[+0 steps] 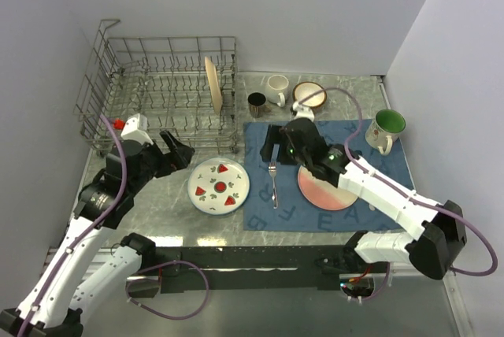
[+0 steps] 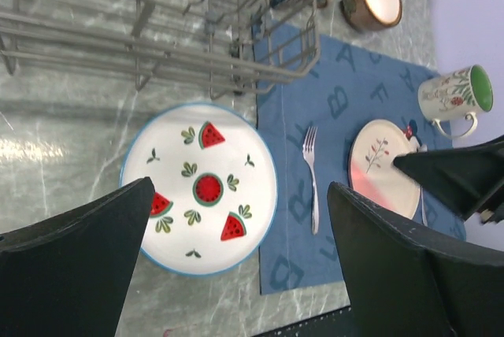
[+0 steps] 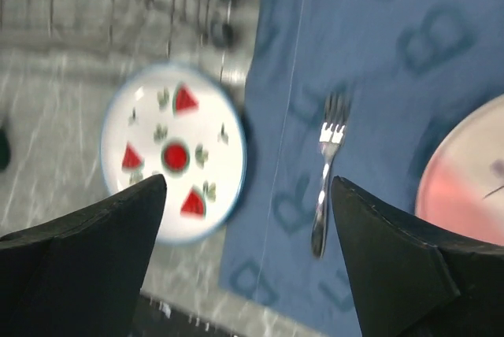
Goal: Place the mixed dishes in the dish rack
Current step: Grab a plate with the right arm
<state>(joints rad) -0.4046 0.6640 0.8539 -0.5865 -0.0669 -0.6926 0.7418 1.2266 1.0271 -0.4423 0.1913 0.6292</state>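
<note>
**Top view.** The dish rack (image 1: 169,38) occupies the table (image 1: 157,223) at ten o'clock. It holds one tan plate (image 1: 212,85), standing on edge at its three o'clock side. All other dishes lie outside:
- the watermelon plate (image 1: 220,187) at centre, on bare table
- the fork (image 1: 273,183) and pink plate (image 1: 323,193) on the blue placemat (image 1: 315,215), at its three o'clock
- the dark mug (image 1: 257,103), white mug (image 1: 277,87) and brown-rimmed bowl (image 1: 309,95) at twelve o'clock
- the green mug (image 1: 387,128) at two o'clock

The left gripper (image 1: 177,150) hangs just beside the rack's near corner. The right gripper (image 1: 272,146) hangs over the placemat's far left part, above the fork's tines.

**Left wrist view.** The left gripper (image 2: 240,195) has its fingers spread wide and carries nothing. The watermelon plate (image 2: 201,189) lies between them, well below. The fork (image 2: 311,179) lies at three o'clock of that plate, apart from it.

**Right wrist view.** This picture is smeared. The right gripper (image 3: 248,187) also stands spread and holds nothing. The fork (image 3: 327,172) lies toward its right finger and the watermelon plate (image 3: 173,152) toward its left.

**Finding.** We judge loading barely begun, with one plate in. The step in hand appears to be the approach to a pick. The fork is the likelier target for the right arm, though we cannot rule out the plate. The next move calls for:
- centring the jaws across the fork's handle
- descending to the cloth
- closing low, since the fork is thin and lies flat
</note>
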